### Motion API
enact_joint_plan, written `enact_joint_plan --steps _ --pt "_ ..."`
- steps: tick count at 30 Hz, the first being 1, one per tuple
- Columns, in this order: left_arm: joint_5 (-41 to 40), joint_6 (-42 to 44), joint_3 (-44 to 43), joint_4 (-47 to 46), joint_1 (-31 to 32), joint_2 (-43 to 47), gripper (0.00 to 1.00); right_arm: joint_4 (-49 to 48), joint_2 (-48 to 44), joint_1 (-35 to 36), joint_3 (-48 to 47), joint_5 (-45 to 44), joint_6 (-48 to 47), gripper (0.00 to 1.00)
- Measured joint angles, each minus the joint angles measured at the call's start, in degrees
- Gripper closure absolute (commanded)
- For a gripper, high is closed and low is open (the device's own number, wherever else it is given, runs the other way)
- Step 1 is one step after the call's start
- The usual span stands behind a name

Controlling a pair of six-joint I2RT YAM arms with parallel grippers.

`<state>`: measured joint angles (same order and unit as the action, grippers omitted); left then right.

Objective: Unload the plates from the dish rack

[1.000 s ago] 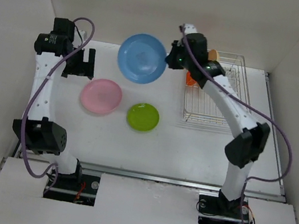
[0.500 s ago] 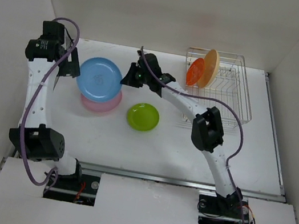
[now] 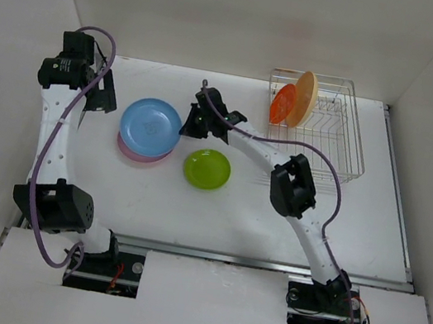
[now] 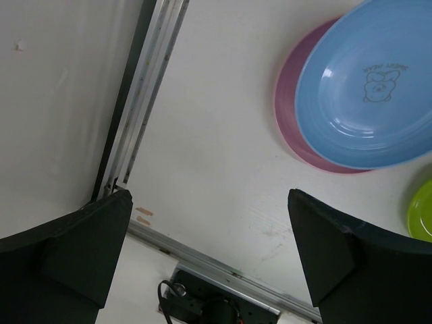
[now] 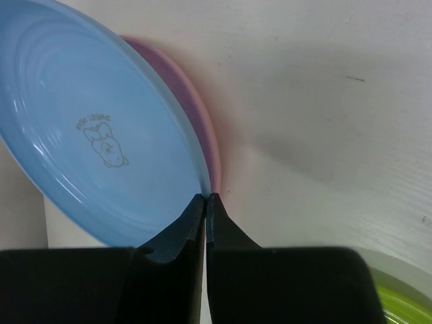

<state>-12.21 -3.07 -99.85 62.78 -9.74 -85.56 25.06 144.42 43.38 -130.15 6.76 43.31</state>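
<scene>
Plates are in two places now: three over the white table [image 3: 274, 214] and two in the dish rack [image 3: 333, 145] at the far right. The rods of the rack keep the cream-yellow plate [image 3: 306, 96] standing on its edge. I think this suits the work, because an upright rim is easy to pinch from above.

The blue plate [image 3: 151, 122] is over the pink plate [image 3: 138, 157] at the left part of the table and covers most of it. In the right wrist view it seems tilted, with the pinched rim raised. Probably stacking is intended, to save place on the table. The lime green plate [image 3: 207, 169] lies flat and alone, just beside this stack. The orange-red plate [image 3: 282, 104], the smallest, stands on edge just beside the cream-yellow one in the rack.

The right gripper [image 5: 204, 202] has its jaws closed on the rim of the blue plate, so this plate is not yet released. The left gripper [image 4: 209, 199] hangs near the stack with its jaws wide apart and holds nothing. It seems to be kept aside so that it does not disturb the placing.
</scene>
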Motion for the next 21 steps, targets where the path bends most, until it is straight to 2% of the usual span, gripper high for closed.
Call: enact_joint_plan --steps 1,2,5,6,9,16,21 --pt "0.1 0.0 0.0 0.0 0.0 0.0 0.00 0.4 0.1 0.1 -0.3 0.0 -0.1 0.89" --pt "0.2 0.0 0.0 0.0 0.0 0.0 0.00 0.8 0.3 0.3 -0.7 0.1 -0.4 0.76" --pt "0.4 0.0 0.0 0.0 0.0 0.0 0.00 2.1 1.0 1.2 -2.7 0.4 -1.7 0.67" --pt "0.5 0.0 0.0 0.0 0.0 0.0 0.00 2.4 1.2 1.6 -3.5 0.4 -2.1 0.59" --pt "0.7 0.0 0.0 0.0 0.0 0.0 0.00 3.3 1.4 2.7 -4.7 0.5 -3.6 0.45" --pt "1.3 0.2 0.0 0.0 0.0 0.0 0.00 7.9 -0.5 3.4 -4.3 -1.7 -8.8 0.26" --pt "1.5 0.4 0.0 0.0 0.0 0.0 0.00 10.9 -12.1 0.7 0.2 -6.5 -14.5 0.12"
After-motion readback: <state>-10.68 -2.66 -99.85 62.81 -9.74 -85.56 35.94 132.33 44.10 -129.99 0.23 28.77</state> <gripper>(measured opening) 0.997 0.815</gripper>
